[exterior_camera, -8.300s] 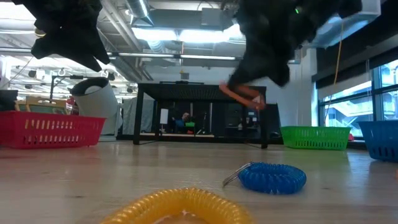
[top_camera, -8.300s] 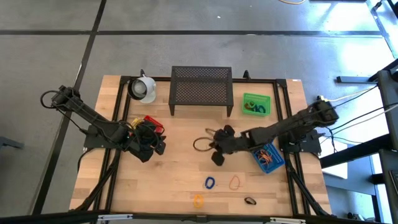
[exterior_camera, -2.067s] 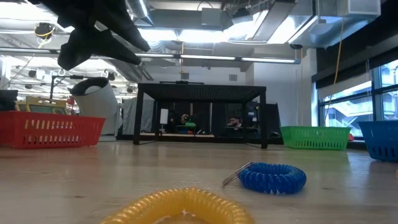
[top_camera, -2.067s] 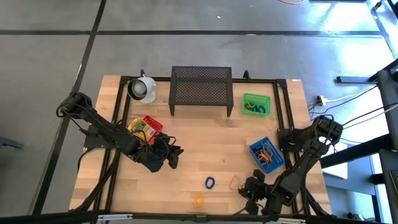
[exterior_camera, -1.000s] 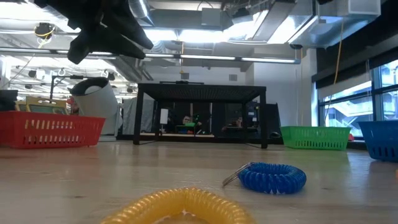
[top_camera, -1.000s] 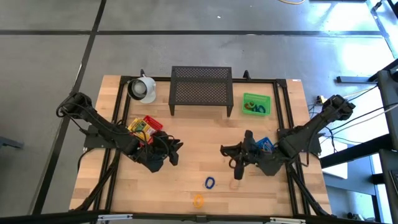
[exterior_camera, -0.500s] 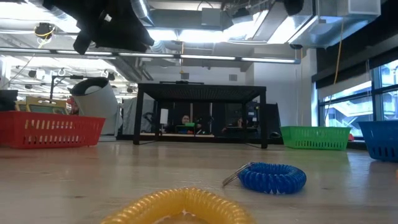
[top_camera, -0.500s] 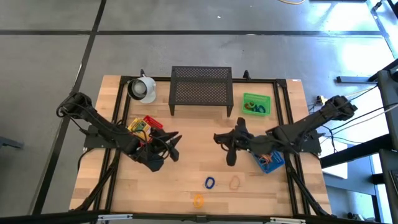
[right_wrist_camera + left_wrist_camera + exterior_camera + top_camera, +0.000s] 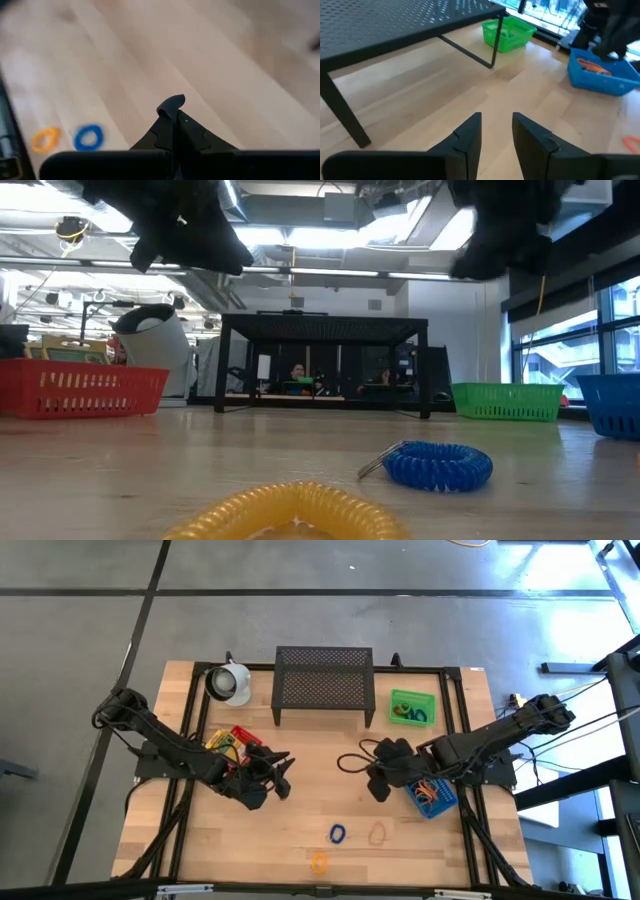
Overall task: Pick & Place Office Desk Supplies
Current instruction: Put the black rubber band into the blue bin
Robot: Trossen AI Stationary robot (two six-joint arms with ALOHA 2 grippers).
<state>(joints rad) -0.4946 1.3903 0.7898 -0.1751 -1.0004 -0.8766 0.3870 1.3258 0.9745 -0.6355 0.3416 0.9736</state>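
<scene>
My right gripper point(image 9: 372, 762) hangs above the middle of the table, just left of the blue bin point(image 9: 430, 791), and is shut on a thin black loop point(image 9: 350, 762). Its dark bulk also shows in the low view point(image 9: 505, 230). My left gripper point(image 9: 277, 776) is open and holds nothing, hovering right of the red bin point(image 9: 243, 733); in its wrist view the fingers point(image 9: 497, 127) stand over bare wood. A blue coil loop point(image 9: 338, 834), an orange loop point(image 9: 378, 833) and a yellow coil loop point(image 9: 318, 862) lie flat near the table's near edge. My right gripper pinches the black loop between its two shut fingers; a dark curl of it point(image 9: 172, 102) shows right at the fingertips. The loop point(image 9: 345, 763) is lifted clear of the table.
A black mesh stand point(image 9: 323, 682) stands at the far edge, with a white mug point(image 9: 228, 682) to its left and a green bin point(image 9: 412, 707) to its right. Yellow packets point(image 9: 225, 743) lie in the red bin. Orange and blue loops fill the blue bin.
My right gripper has moved a little toward the blue bin, carrying the black loop, and has come into the low view's top right. The loops on the table have stayed put.
</scene>
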